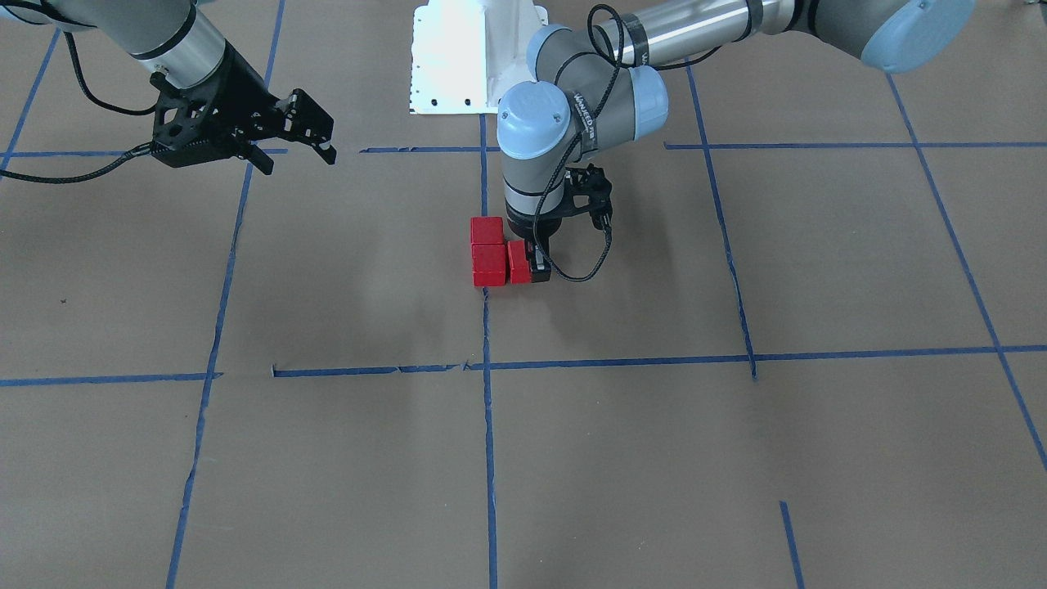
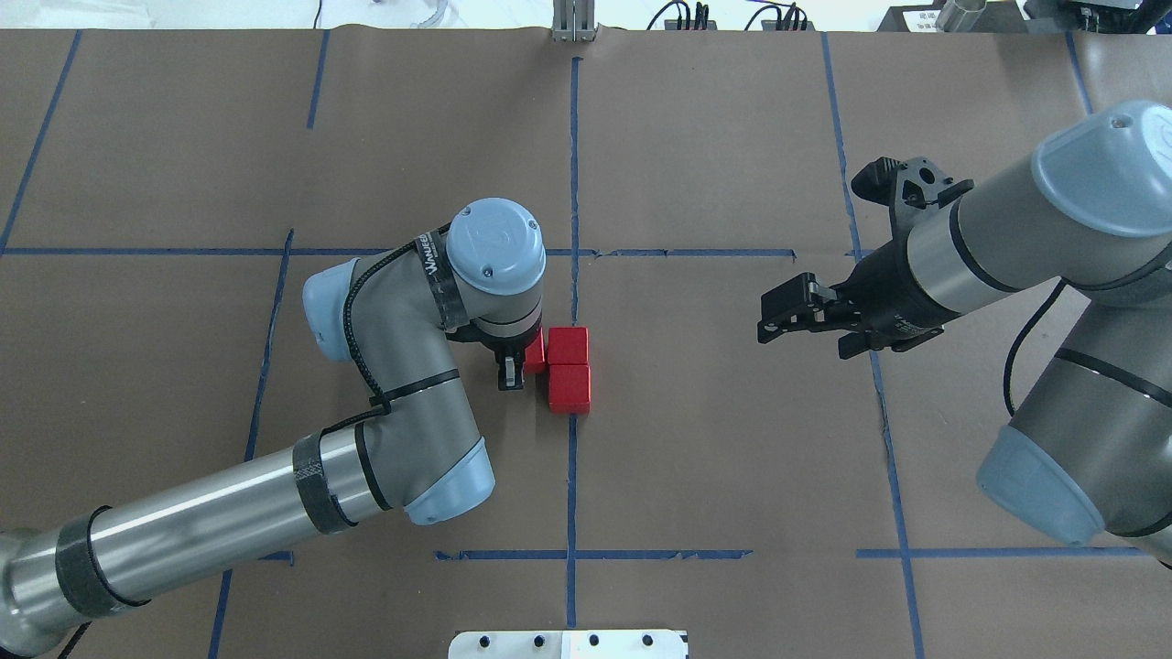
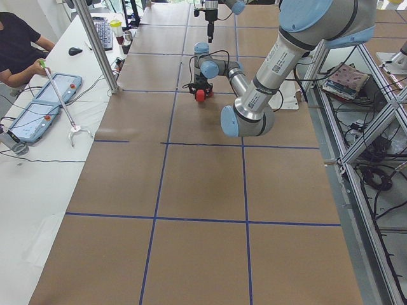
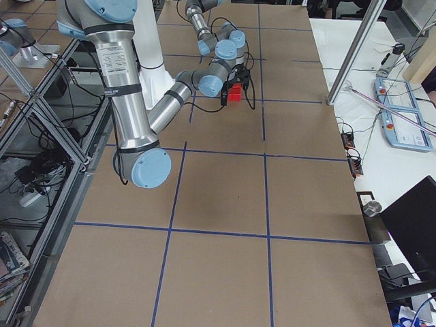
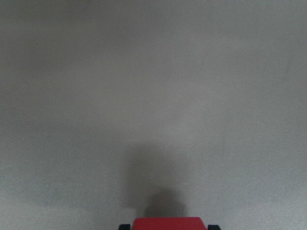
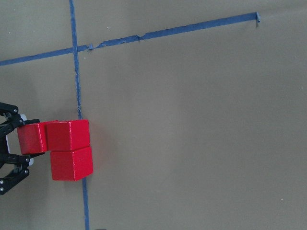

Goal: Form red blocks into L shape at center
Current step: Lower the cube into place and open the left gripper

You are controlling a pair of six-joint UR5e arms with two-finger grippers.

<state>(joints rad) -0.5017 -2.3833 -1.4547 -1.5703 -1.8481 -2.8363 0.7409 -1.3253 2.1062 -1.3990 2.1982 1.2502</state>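
Nearest the robot lies the white metal base plate (image 2: 568, 643); a straight blue tape line (image 2: 571, 476) runs out across the brown paper centre (image 2: 696, 384). On that line sit two small matte red cubes, the near red cube (image 2: 569, 388) touching the far red cube (image 2: 568, 346), forming the L's long stroke. The left gripper (image 1: 525, 264) is clamped on the third red cube (image 6: 32, 138), set against the far one's left side as the foot, probably gripped to square it. The right gripper (image 1: 296, 158), fingers apart, hangs well off to the right, so nothing blocks the release. Black cables (image 2: 682, 14) lie beyond the far edge
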